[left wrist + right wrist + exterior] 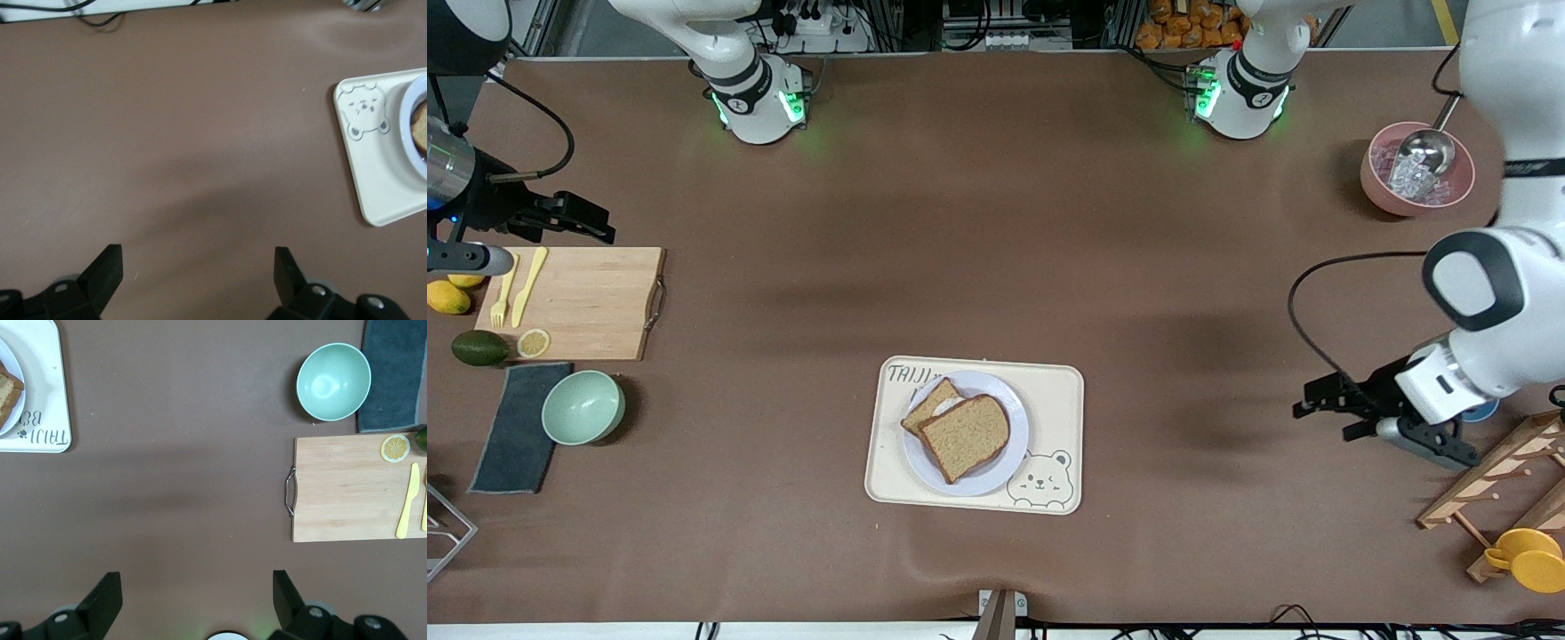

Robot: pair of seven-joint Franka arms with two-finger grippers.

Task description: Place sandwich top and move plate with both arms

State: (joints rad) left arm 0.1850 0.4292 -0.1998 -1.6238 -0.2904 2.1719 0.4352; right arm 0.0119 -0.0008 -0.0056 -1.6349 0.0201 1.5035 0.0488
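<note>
The sandwich top (pixel 965 436), a plain brown bread slice, lies on the pale plate (pixel 996 471), partly covering a second slice (pixel 931 402) with a bit of egg white showing. The plate sits on the cream bear tray (pixel 1063 400). My left gripper (pixel 1327 411) is open and empty over bare table toward the left arm's end; its wrist view shows the gripper (pixel 197 267), the tray corner (pixel 380 167) and the plate rim (pixel 408 127). My right gripper (pixel 596 222) is open and empty over the table by the cutting board; its wrist view shows the gripper (pixel 197 590) and the tray (pixel 40 400).
A wooden cutting board (pixel 578 302) with yellow cutlery and a lemon slice, a mint bowl (pixel 583 406) and a grey cloth (pixel 516 427) lie toward the right arm's end. A pink bowl (pixel 1416 169) with a scoop, a wooden rack (pixel 1503 480) and a yellow cup (pixel 1529 558) stand toward the left arm's end.
</note>
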